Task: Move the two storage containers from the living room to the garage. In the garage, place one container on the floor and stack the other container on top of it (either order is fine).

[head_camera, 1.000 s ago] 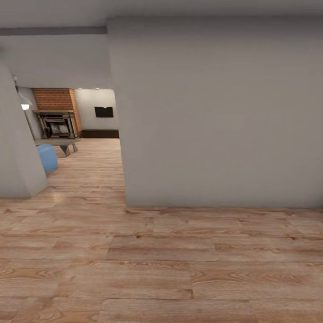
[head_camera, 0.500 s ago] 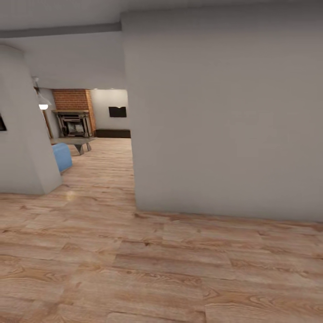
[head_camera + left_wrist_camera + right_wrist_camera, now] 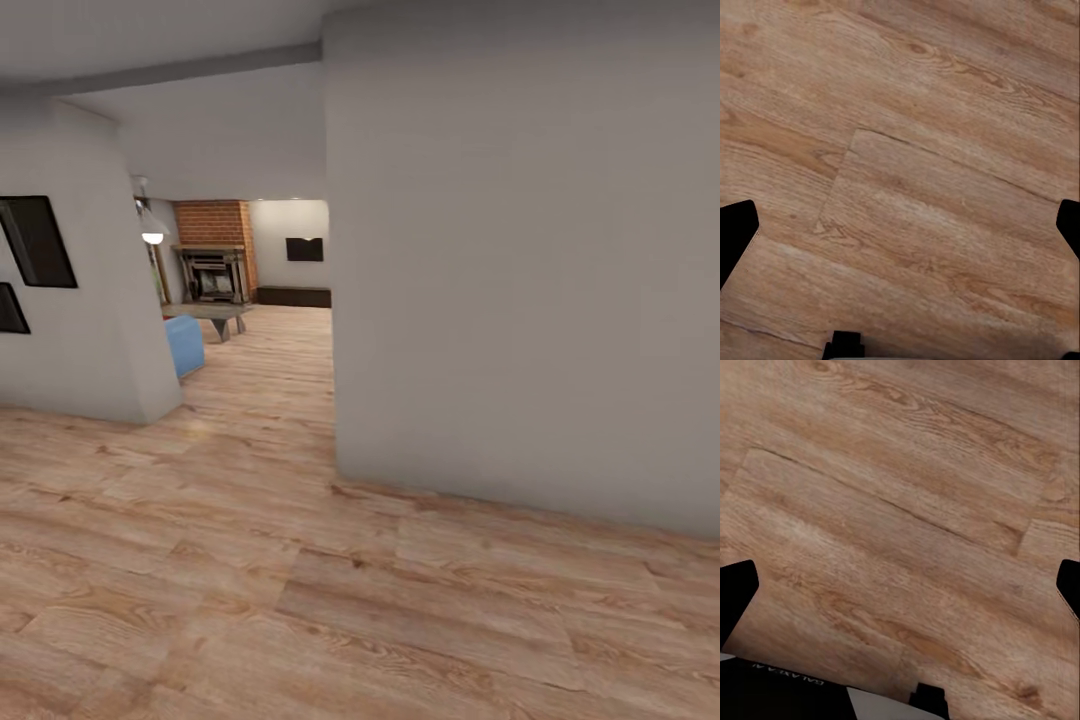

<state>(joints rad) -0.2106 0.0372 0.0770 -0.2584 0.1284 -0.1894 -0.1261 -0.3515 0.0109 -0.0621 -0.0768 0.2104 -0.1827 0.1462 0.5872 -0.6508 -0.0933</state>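
The two storage containers and the garage are out of view. Through an opening ahead on the left, the head view looks into the living room (image 3: 285,345), where the end of a blue sofa (image 3: 185,345) and a grey low table (image 3: 212,314) stand on light wood planks. My left gripper (image 3: 900,229) hangs open over bare plank floor, its dark fingertips (image 3: 735,236) far apart. My right gripper (image 3: 900,589) is open the same way, with nothing between its fingertips (image 3: 736,589).
A broad grey wall (image 3: 520,280) stands close ahead on the right, its corner beside the opening. A second wall (image 3: 90,330) with dark frames (image 3: 38,240) bounds the left. A brick fireplace (image 3: 213,262) is at the far end. Wood floor (image 3: 250,570) stretches in front.
The whole picture has slid to the right, so the camera has turned left. Dark frames on the left wall have come into view.
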